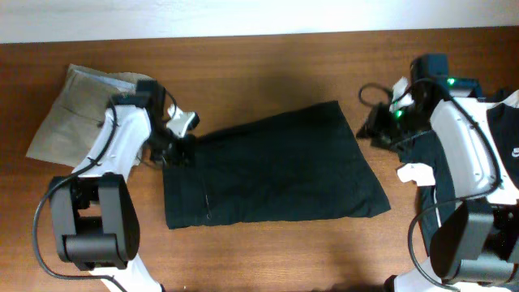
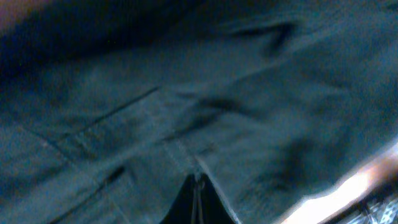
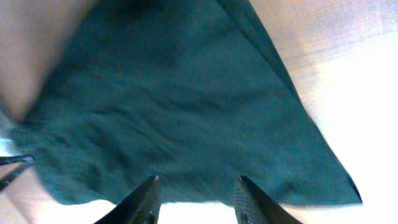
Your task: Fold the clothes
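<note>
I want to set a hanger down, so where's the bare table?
Bare wood: the far strip of the table between the beige trousers and the right gripper, and the near strip below the black shorts. Crowded: the left gripper at the shorts' corner, the shirts on the right.

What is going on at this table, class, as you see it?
Two robot arms are working on black shorts spread flat on the table. The left gripper is at the shorts' back-left corner; whether it grips is unclear. The right gripper is open near the back-right corner. Folded beige trousers lie far left, a black shirt far right.
</note>
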